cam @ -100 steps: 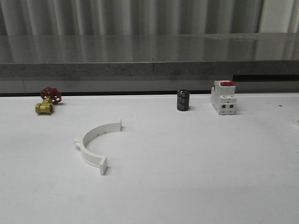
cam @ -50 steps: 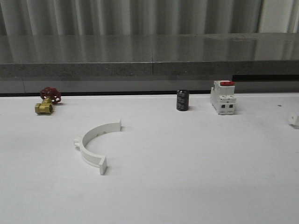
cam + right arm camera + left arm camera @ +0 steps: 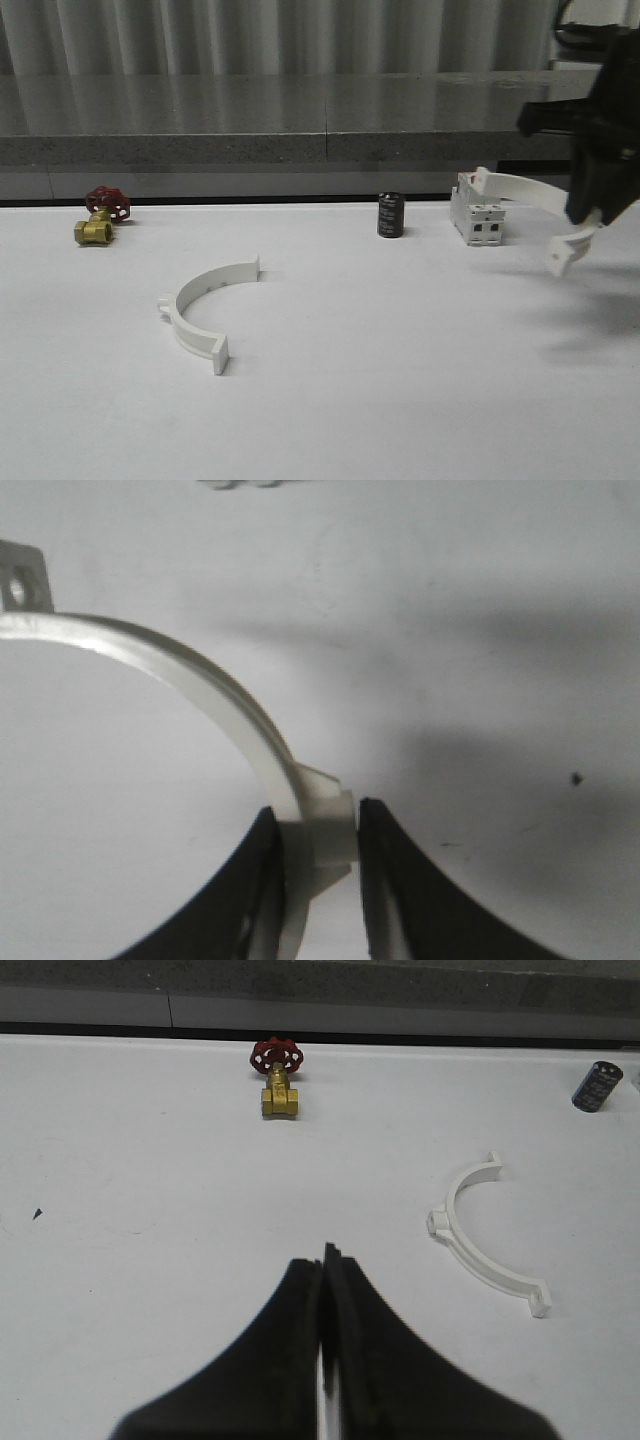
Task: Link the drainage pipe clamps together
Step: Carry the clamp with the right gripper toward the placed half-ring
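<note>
Taking the black capacitor (image 3: 391, 215) as the mark: far to its left stands a brass valve with a red handwheel (image 3: 100, 216). Nearer the camera and left of the capacitor, one white clamp half (image 3: 205, 309) lies flat on the white table (image 3: 400, 380). The left gripper (image 3: 327, 1270) has its fingers pressed together on nothing. Just right of the capacitor sits a white breaker (image 3: 476, 209). Further right, the right gripper (image 3: 318, 830) grasps the second clamp half (image 3: 535, 212), lifted off the table.

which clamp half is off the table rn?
The clamp half on the right, pinched between the right gripper fingers and held in the air near the breaker. The other clamp half lies flat on the table, untouched, left of centre.
</note>
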Controlling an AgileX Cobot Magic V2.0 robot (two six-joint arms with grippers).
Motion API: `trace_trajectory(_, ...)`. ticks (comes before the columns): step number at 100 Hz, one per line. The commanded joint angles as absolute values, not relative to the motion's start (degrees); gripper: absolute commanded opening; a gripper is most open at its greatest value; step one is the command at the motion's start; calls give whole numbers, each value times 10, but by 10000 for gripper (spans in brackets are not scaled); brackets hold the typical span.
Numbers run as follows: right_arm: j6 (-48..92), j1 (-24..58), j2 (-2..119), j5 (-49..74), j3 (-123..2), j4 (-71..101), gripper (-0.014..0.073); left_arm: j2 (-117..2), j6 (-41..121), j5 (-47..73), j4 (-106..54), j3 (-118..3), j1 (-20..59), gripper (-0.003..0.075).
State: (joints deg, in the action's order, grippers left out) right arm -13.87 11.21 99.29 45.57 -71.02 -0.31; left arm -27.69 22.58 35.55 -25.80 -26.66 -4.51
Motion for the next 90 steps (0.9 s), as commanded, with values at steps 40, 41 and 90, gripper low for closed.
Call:
trace_trajectory(40,-500,351,1043,433,-790,-182,58,-279,225,318,-270,-282,-46,-21)
trace_trajectory(41,-501,354,1048,433,-793,-182,58,-279,225,318,-270,-282,-46,-21)
trace_trajectory(90,-552,398,1143,456,-896,-181,58,-279,225,318,-270,-282,-46,-21)
